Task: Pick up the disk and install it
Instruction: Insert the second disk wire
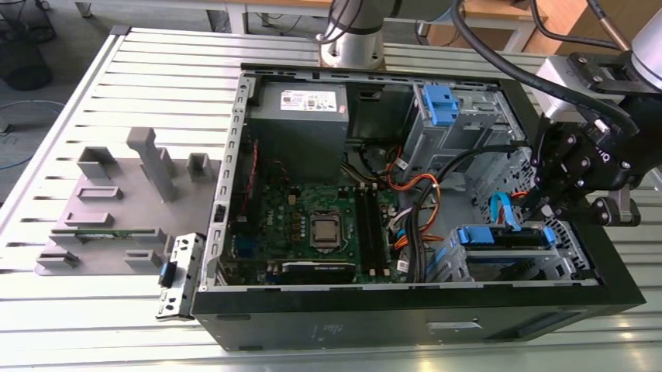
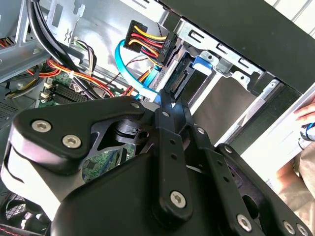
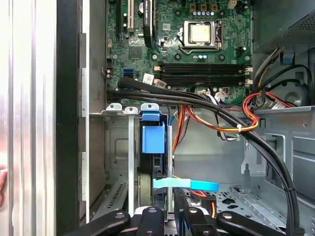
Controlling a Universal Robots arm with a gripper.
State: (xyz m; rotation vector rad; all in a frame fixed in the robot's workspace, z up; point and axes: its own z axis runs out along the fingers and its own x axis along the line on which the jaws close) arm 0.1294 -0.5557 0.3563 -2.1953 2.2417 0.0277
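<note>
Exterior view: claw (image 1: pixel 540 211) above the seated disk (image 1: pixel 501 236); its spread is unclear.

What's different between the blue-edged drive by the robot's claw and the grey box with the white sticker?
The grey box is much larger than the disk. The box carries a white sticker; the disk shows blue plastic rails. The box sits far from the gripper; the disk stands in a metal cage right beside it. Both are inside the open computer case.
</note>
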